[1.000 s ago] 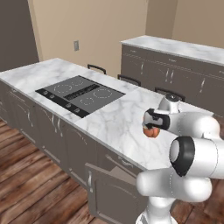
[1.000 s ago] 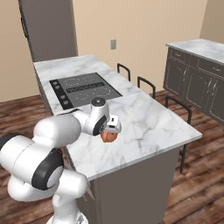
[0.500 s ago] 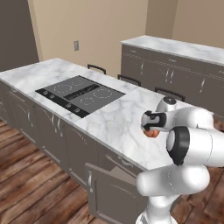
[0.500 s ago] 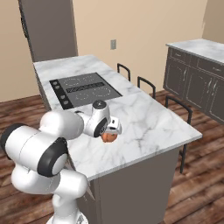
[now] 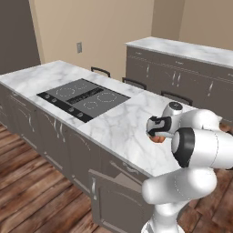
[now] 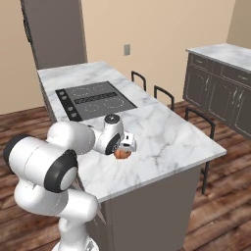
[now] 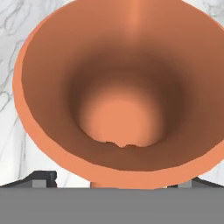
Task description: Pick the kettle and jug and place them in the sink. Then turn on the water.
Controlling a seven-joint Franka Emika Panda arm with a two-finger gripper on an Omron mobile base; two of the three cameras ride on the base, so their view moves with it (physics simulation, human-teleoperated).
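Note:
The jug (image 5: 159, 138) (image 6: 121, 155), a small terracotta-orange pitcher, stands upright on the white marble island (image 5: 123, 123) (image 6: 166, 137) near its front edge. My gripper (image 5: 158, 134) (image 6: 123, 150) hangs straight over it, open, one finger on each side of the jug's body. In the hand view I look down into the jug's (image 7: 122, 87) flared mouth, and the dark fingertips (image 7: 41, 178) flank its lower rim without touching it. The kettle, the sink and the water are out of view.
A black cooktop (image 5: 84, 98) (image 6: 95, 98) is set into the island to the left of the jug. Dark stools (image 5: 134, 83) (image 6: 164, 93) line the island's far side. A second marble counter with grey cabinets (image 5: 182, 63) (image 6: 220, 73) stands beyond them.
The arm's elbow has swung and the hand has settled slightly lower around the jug. The jaws have stayed open and the jug has not moved.

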